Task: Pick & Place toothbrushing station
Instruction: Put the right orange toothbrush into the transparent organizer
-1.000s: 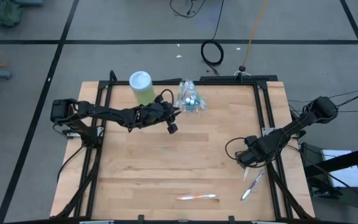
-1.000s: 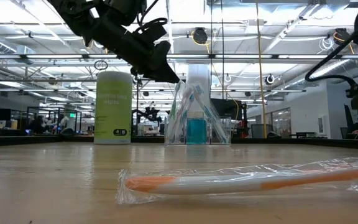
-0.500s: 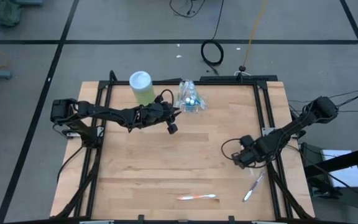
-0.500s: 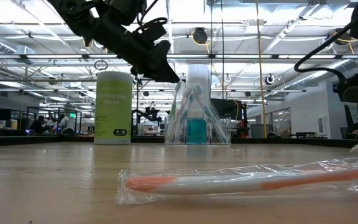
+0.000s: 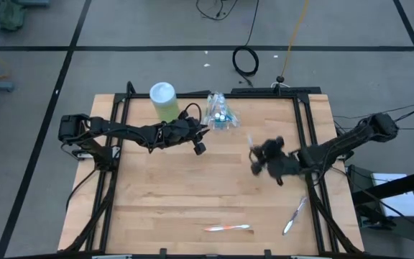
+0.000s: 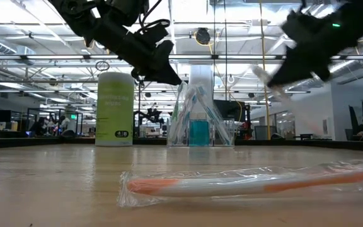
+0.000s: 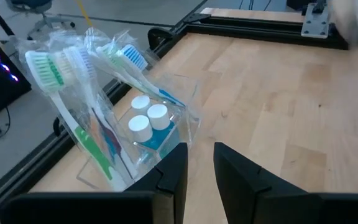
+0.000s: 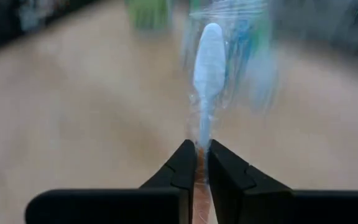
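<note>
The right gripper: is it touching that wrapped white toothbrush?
Touching. In the right wrist view the right gripper is shut on the wrapped white toothbrush, its dark fingers pinching the handle.

right gripper lifted toward table centre, jaws clamping wrapped toothbrush

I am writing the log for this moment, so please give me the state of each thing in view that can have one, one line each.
Clear plastic holder: upright, holding wrapped toothbrushes and white-capped blue tubes.
Green cylindrical canister: upright, lid on.
Wrapped orange toothbrush: lying flat on the table.
Second wrapped toothbrush: lying flat near the right edge.
Wrapped white-headed toothbrush: lifted, gripped by its handle.
Right gripper: jaws shut on that toothbrush.
Left gripper: beside the holder, holding nothing.
</note>
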`<state>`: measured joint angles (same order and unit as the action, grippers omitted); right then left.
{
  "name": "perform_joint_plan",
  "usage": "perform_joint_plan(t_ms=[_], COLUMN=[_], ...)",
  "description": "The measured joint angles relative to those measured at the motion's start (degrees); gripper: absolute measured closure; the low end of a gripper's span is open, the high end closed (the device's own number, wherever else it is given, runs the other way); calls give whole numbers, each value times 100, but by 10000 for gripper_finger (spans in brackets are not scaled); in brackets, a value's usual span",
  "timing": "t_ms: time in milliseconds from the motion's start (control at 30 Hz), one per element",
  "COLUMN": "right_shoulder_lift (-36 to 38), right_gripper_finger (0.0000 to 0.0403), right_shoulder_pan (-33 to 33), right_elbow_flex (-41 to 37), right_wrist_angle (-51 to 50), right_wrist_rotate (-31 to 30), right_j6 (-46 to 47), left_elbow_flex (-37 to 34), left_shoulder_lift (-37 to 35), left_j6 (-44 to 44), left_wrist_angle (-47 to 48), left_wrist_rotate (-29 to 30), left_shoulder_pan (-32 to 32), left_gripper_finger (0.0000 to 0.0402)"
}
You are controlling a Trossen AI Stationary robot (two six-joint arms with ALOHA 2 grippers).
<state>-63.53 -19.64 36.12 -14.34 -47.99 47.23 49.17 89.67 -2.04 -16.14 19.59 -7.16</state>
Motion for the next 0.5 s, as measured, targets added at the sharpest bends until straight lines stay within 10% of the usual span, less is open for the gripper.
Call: perform_joint_plan(t_ms=[133,267,500], right_shoulder_lift=[220,302,29], right_gripper_finger=[379,375,384], right_shoulder_pan=[881,1962,3602], right_elbow_flex=[0,0,-28], right_wrist_angle=[1908,3491,4418], right_wrist_rotate=[-246,773,3391], right_j6=[-2488,-4585,-4960], left_elbow_flex=[0,0,0], left_shoulder_lift=[0,0,2], left_j6=[-9,-260,-889], left_wrist_angle=[113,264,471], left_wrist_rotate=[0,0,0], left_shoulder_pan=[11,12,16], left_gripper_finger=[316,316,316])
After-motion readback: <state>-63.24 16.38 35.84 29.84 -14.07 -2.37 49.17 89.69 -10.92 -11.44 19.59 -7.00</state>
